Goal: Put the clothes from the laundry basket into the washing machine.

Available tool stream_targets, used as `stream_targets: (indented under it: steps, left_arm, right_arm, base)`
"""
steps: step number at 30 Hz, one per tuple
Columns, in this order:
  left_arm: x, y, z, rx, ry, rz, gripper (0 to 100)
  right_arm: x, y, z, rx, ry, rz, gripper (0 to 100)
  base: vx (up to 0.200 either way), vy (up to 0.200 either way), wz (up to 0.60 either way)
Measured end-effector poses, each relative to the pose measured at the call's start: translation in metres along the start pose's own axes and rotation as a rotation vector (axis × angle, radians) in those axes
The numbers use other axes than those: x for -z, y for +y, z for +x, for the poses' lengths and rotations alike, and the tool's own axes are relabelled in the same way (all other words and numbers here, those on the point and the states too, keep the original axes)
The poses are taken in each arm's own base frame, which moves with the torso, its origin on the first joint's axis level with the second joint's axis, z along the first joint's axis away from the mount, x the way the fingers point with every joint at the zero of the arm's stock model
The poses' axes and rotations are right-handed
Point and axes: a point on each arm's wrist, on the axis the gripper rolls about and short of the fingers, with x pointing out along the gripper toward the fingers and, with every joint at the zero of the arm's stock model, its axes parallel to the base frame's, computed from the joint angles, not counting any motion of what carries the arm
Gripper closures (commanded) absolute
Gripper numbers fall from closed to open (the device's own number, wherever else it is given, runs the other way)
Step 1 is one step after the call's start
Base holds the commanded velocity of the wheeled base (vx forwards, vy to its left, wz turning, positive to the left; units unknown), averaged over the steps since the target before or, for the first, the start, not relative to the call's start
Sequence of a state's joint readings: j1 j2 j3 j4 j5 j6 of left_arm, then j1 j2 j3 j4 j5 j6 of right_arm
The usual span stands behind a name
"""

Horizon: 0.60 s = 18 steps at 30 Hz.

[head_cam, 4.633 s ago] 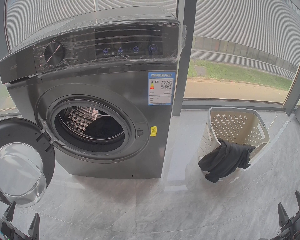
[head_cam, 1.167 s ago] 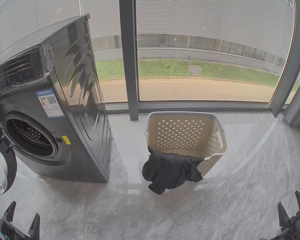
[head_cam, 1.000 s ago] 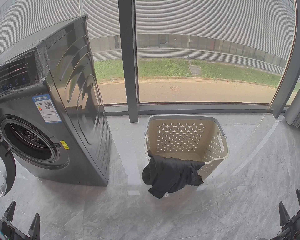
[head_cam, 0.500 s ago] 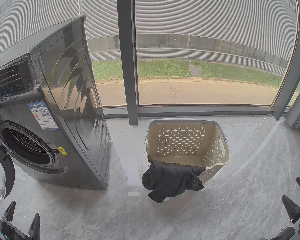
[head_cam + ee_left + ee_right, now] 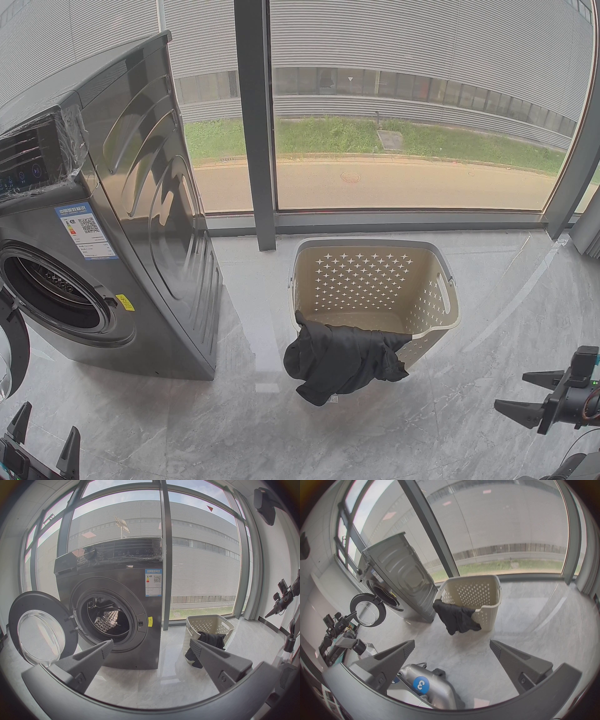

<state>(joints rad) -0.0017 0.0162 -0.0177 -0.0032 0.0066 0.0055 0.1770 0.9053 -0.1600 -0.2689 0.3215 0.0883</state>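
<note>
One dark garment (image 5: 340, 362) hangs crumpled over the basket (image 5: 369, 242) rim.

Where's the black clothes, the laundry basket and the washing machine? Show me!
black clothes (image 5: 340, 359), head view, middle of the cloth draped over the basket's front rim
laundry basket (image 5: 362, 281), head view, inside back wall with star holes
washing machine (image 5: 156, 187), head view, grey side panel
</note>
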Motion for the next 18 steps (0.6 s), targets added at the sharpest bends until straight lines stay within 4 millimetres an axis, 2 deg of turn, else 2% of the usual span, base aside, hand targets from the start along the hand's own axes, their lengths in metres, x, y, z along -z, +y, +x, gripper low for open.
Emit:
stream_targets:
  steps: [8,10,12,16,18]
  left_arm:
    - [0.000,0.000,0.000,-0.002,0.000,0.006,0]
    - [0.000,0.000,0.000,-0.003,0.000,0.006,0]
    - [0.000,0.000,0.000,-0.003,0.000,0.006,0]
    - [0.000,0.000,0.000,-0.002,0.000,0.006,0]
    - [0.000,0.000,0.000,-0.001,0.000,0.006,0]
  right_arm:
    - [-0.003,-0.012,0.045,-0.010,0.125,0.083,0]
    - [-0.005,-0.017,0.064,-0.013,0.144,0.094,0]
    - [-0.005,-0.019,0.071,-0.015,0.147,0.097,0]
    - [-0.005,-0.024,0.100,-0.030,0.145,0.102,0]
    - [-0.005,-0.025,0.116,-0.044,0.128,0.101,0]
  base:
    - [0.000,0.000,0.00]
    - [0.000,0.000,0.00]
    - [0.000,0.000,0.00]
    - [0.000,0.000,0.00]
    - [0.200,0.000,0.00]
